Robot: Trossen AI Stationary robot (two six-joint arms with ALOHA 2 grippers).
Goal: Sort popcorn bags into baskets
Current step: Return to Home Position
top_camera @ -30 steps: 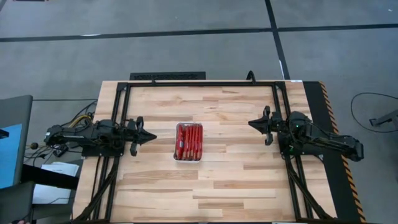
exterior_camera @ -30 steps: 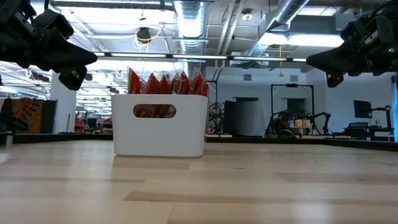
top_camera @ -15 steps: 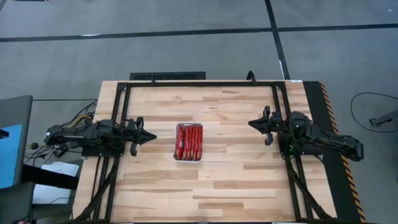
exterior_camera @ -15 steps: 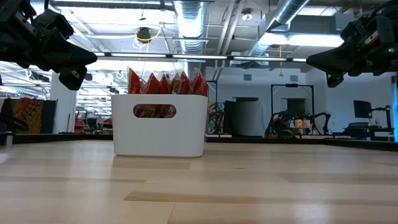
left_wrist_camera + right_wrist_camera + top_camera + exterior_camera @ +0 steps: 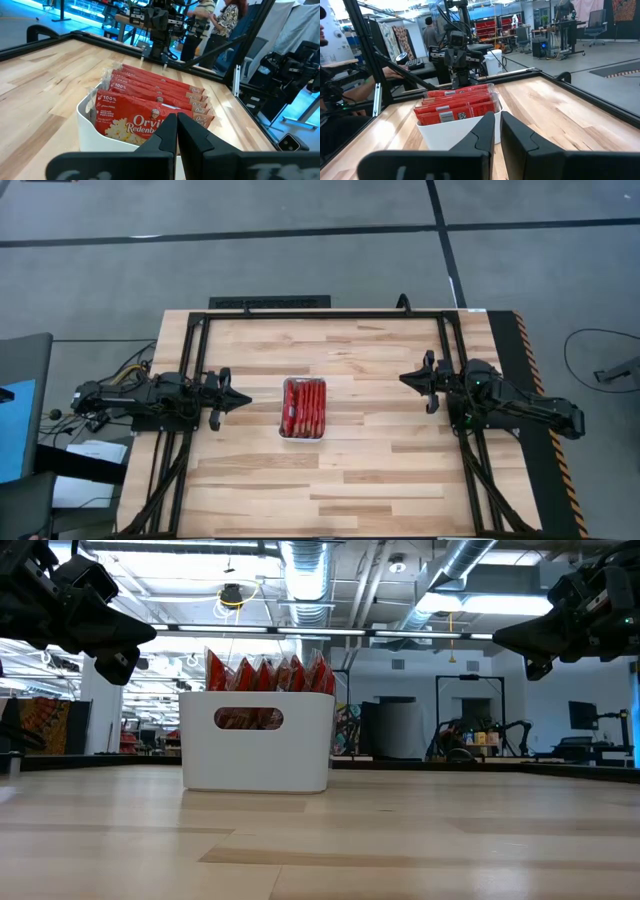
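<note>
A white basket stands on its base mid-table, between the two arms. Several red popcorn bags stand on edge inside it, packed side by side, their tops above the rim. My left gripper hovers level, left of the basket, pointing at it, shut and holding nothing; in the left wrist view its fingers show in front of the bags. My right gripper hovers level on the right, farther from the basket, fingers close together with nothing between them.
A black rail frame runs round the table's far, left and right sides. Bare wood lies on every side of the basket. A yellow-and-black striped strip marks the right edge. People and a hand show beyond the table.
</note>
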